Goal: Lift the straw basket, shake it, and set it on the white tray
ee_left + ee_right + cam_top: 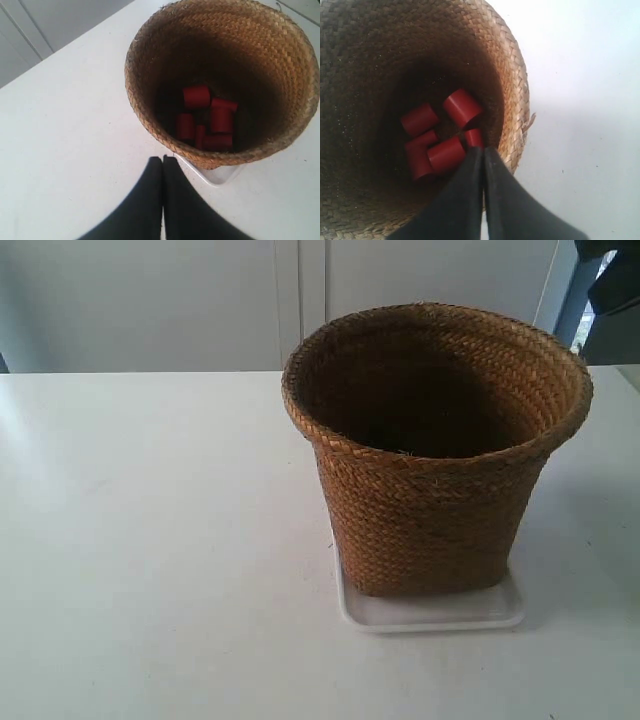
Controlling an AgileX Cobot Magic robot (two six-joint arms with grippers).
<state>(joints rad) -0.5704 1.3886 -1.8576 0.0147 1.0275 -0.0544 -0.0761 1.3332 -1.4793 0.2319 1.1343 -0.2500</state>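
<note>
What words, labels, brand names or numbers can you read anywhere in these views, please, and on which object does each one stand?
There is no readable text in any view.
The straw basket shows only plain braid.
The white tray is blank.
The red cylinders inside the basket show no marks.
The white table shows no writing.

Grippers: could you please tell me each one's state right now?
Left gripper: jaws shut, holding nothing.
Right gripper: jaws shut, holding nothing.
</note>
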